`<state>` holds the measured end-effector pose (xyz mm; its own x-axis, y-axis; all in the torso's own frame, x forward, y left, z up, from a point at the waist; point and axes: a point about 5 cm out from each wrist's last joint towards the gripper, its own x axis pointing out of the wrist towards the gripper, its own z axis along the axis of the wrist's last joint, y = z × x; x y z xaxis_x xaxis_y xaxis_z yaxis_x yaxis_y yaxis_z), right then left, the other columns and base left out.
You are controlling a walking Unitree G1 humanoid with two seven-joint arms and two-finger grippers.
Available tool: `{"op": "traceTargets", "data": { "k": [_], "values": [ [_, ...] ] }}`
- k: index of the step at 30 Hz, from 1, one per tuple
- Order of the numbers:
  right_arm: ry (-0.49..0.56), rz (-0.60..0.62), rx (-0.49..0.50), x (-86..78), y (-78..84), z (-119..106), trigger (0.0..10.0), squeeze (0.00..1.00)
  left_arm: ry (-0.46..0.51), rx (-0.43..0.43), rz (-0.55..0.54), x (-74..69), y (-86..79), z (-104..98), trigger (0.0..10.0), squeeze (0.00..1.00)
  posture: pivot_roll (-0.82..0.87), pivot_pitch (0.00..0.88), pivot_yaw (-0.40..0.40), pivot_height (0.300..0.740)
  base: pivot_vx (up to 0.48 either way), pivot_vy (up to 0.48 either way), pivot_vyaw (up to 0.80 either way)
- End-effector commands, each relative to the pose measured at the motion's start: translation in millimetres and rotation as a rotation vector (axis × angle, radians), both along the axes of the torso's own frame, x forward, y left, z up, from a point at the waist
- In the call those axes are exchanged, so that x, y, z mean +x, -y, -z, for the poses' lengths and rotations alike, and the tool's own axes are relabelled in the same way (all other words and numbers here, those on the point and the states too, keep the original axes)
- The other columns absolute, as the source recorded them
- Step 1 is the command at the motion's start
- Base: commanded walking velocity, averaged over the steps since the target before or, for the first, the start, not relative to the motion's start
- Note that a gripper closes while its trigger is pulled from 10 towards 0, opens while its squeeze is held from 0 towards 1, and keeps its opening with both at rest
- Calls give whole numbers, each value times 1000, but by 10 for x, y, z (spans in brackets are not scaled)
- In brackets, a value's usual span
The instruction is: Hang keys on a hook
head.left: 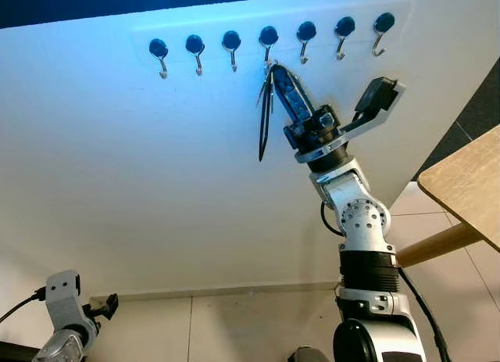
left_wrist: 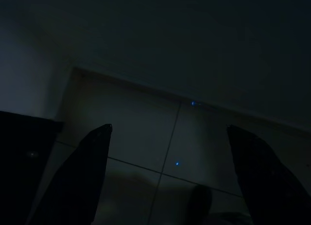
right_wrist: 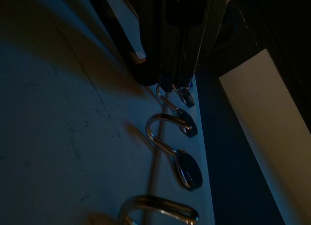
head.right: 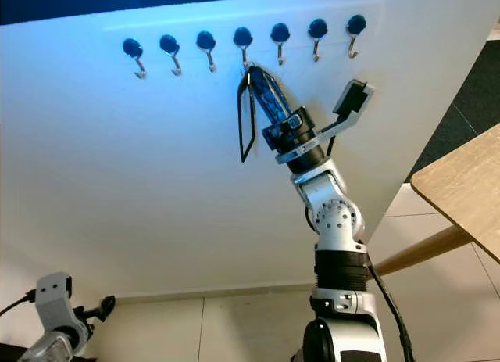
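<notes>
A row of several black-capped metal hooks (head.left: 231,41) runs along the top of the white wall. My right gripper (head.left: 274,71) is raised to the middle hook (head.left: 268,36), with its tips just under it. It is shut on the keys, whose black-framed tag (head.left: 263,120) hangs down the wall beside the fingers. In the right wrist view the metal key ring (right_wrist: 182,91) sits at the shut fingertips (right_wrist: 170,64), touching or almost touching the nearest hook (right_wrist: 167,130). My left arm (head.left: 66,315) hangs low, and its gripper (left_wrist: 167,130) is open over pale floor tiles.
A wooden table (head.left: 469,182) juts in at the right, with a slanted leg (head.left: 437,245) below it. A baseboard (head.left: 219,293) joins the white wall to the tiled floor. More hooks (right_wrist: 187,169) line up beyond the nearest one in the right wrist view.
</notes>
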<state>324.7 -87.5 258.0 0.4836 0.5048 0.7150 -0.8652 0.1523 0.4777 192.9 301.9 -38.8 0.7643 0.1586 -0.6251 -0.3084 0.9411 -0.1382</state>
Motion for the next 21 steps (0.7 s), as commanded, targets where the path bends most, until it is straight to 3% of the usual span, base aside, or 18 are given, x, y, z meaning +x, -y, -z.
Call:
{"op": "traceTargets", "data": {
  "k": [1, 21],
  "values": [
    [8, -38, 3, -23, -128, -39, 10000, 0, -22, -4, 1, -58, 22, 46, 10000, 0, -89, 119, 90, 740, 0, 0, 0],
    [-46, 25, -3, 24, -82, -8, 10000, 0, -20, -17, 19, -54, 62, 59, 10000, 0, -97, 127, 94, 740, 0, 0, 0]
  ]
}}
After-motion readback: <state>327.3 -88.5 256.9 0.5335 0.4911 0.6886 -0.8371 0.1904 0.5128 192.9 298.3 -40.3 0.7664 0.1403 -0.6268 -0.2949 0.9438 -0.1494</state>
